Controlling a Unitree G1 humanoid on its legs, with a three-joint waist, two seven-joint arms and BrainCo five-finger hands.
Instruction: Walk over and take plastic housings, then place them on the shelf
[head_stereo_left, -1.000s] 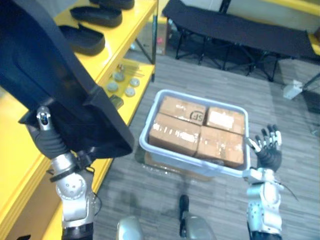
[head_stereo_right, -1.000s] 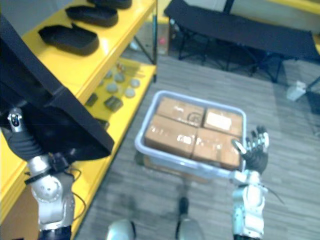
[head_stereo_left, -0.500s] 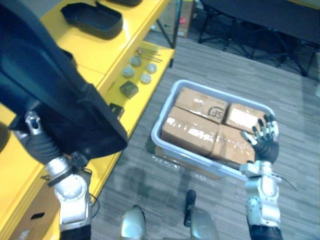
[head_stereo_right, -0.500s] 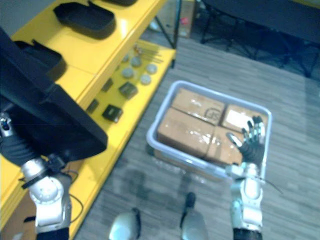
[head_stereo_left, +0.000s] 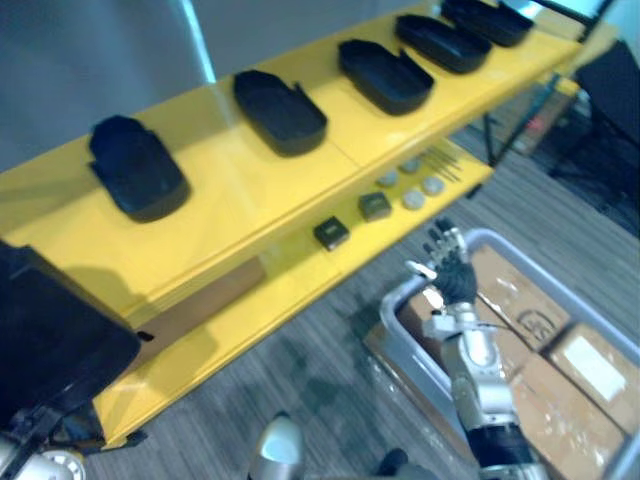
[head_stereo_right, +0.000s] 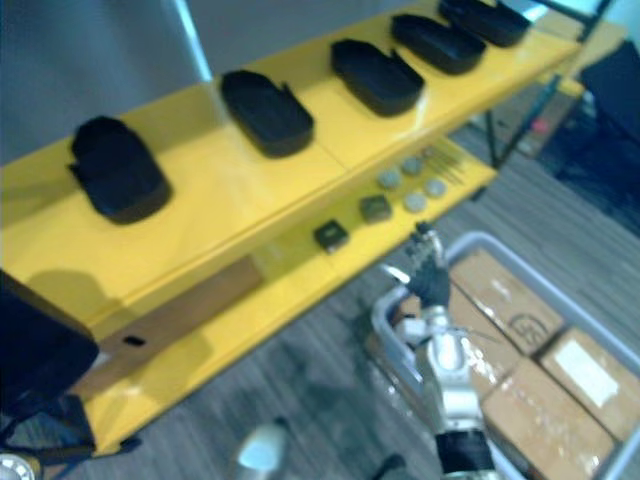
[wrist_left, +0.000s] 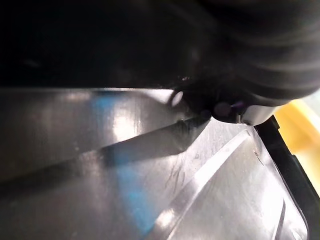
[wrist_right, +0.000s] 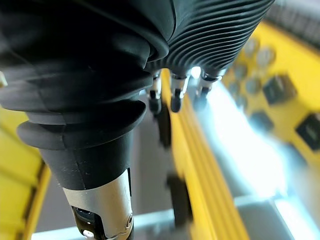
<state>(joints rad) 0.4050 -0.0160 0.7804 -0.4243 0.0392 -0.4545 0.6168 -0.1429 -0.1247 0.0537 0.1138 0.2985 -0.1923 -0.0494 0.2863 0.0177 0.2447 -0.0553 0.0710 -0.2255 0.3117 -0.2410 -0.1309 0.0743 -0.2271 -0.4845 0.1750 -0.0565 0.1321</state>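
A big black housing (head_stereo_left: 45, 335) sat low on the robot's left, against the left hand (wrist_left: 270, 65). The fingers were hidden behind it, so the grip could not be told. Its inner face was glossy moulded plastic with raised ribs and a thin rim. It was probably light and stiff, but bulky and slippery, and best taken by the rim. More housings (head_stereo_left: 280, 110), oblong and shallow, lay in a row on the yellow shelf (head_stereo_left: 240, 195). The right hand (head_stereo_left: 447, 272) hung with fingers straight over a grey bin (head_stereo_left: 398, 300) of cardboard boxes (head_stereo_left: 520, 300).

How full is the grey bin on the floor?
Full, as far as it shows: brown boxes lie packed side by side in the bin.
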